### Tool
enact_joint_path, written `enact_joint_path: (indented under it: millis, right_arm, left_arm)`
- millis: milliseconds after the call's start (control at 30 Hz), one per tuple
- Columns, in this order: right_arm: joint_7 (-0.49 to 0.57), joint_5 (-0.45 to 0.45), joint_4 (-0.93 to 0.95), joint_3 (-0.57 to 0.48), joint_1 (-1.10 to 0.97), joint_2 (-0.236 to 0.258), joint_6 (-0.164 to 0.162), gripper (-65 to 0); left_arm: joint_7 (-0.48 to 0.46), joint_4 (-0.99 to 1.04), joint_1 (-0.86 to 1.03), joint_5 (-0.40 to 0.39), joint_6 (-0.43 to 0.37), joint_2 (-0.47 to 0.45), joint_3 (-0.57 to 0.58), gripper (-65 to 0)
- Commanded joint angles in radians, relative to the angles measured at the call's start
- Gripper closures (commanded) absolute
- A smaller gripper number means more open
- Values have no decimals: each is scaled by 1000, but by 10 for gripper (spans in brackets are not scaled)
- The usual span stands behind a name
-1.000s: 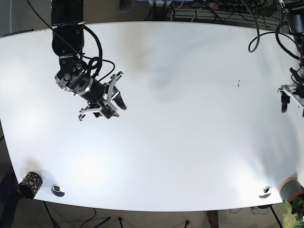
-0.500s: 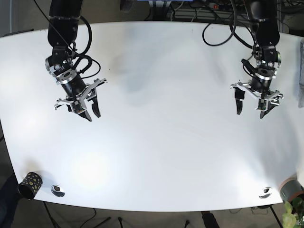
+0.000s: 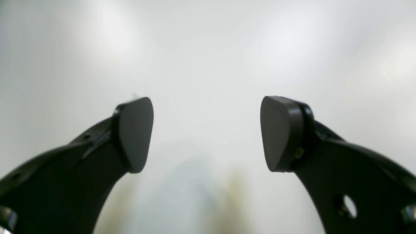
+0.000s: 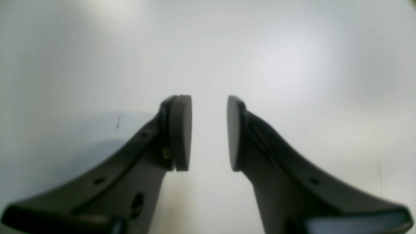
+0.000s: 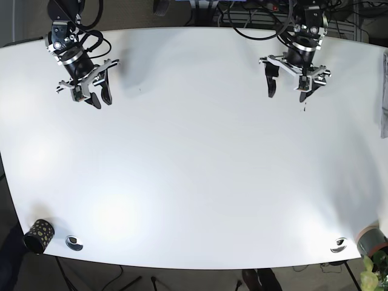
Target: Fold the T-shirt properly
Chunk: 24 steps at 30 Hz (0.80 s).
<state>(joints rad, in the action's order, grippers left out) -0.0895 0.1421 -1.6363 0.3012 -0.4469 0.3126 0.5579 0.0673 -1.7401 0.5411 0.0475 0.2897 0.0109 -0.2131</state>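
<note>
No T-shirt shows on the white table [image 5: 200,157]. A grey strip [image 5: 385,91] lies at the table's right edge, and I cannot tell what it is. My left gripper [image 5: 288,94] hangs over the far right of the table, jaws wide open and empty. In the left wrist view [image 3: 208,133] only bare table shows between its pads. My right gripper [image 5: 101,102] is over the far left, jaws a little apart and empty. In the right wrist view [image 4: 209,133] the gap between its pads is narrow.
A black spotted cup [image 5: 37,236] and a metal disc [image 5: 74,242] sit at the front left corner. Another disc [image 5: 338,245] and a potted plant [image 5: 371,248] are at the front right. Cables [image 5: 254,15] run behind the far edge.
Both arms have drawn back toward the table's far edge. The left gripper came in from the right edge, then moved down and back. The right gripper's jaws have not changed.
</note>
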Motion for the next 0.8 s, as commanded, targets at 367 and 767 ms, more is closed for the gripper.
enact_joint_path:
  millis: [367,767]
  right_arm:
    - [29,178,-140,5,-375,115,6,-166]
    - [29,238,-141,-1,-633,139,8,-166]
  left_arm:
    - [59,-240,414,-11,-1,133,31,-471]
    - [61,-126,566,-15,-1,145,44,-469]
